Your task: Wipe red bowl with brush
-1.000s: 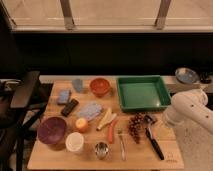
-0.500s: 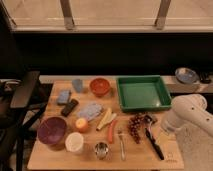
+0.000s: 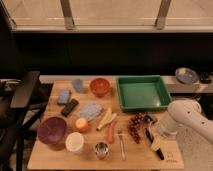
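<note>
Your gripper sits low over the brush at the table's right front; whether it grips cannot be told. The red bowl stands at the back, just left of the green tray.

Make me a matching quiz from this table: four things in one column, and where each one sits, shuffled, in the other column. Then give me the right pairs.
Things
1. red bowl
2. purple bowl
3. brush
4. gripper

Places
A. front left part of the table
B. low over the brush, at the end of the white arm
C. lying flat on the table, right of the dark grapes
D. back of the table, just left of the green tray

Pairs: 1-D, 2-A, 3-C, 4-B
</note>
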Motion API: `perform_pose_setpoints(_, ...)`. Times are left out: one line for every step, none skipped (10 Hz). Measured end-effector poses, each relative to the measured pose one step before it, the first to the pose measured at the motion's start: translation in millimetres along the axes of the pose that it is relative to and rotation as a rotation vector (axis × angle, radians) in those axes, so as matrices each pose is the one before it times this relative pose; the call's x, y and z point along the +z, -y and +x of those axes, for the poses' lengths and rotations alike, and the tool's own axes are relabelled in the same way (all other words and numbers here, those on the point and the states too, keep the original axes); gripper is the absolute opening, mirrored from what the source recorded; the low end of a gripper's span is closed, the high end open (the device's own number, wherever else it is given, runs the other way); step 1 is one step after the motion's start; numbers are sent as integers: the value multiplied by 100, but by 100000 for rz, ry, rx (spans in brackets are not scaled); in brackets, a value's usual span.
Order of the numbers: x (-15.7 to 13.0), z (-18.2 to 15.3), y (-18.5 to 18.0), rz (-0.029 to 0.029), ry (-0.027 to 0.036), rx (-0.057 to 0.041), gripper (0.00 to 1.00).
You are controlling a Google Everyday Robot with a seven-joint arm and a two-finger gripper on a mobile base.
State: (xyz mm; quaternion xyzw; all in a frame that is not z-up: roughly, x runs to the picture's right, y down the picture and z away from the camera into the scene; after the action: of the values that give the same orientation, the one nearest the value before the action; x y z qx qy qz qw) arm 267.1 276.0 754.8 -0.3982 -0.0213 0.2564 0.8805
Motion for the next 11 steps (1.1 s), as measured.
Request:
perform_pose_setpoints(874,-280,145,-702,1297,-76,66)
perform_pose_setpoints(662,-4,54,-454,550,140,66)
perform_pose_setpoints(700,-105,39,-138,604,-180,64)
perform_pose_setpoints(526,-82,-9,639,-167,-786,57)
perform_pose_setpoints(152,-150,-78,-76,37,-272,47)
perform_pose_setpoints(-223,-19,16,156,208,169,38)
perform_pose_setpoints(-180,-50,-63,-316,-203,-212,27)
perform_pose_setpoints(53,-106,-86,-410,-238,-339,15)
perform_pose_setpoints(61,73,-70,279,-267,62,6)
perform_pose_setpoints(-4,101,107,2507,-440,385,1)
perform_pose_setpoints(-121,121,213,3992,500,772,0)
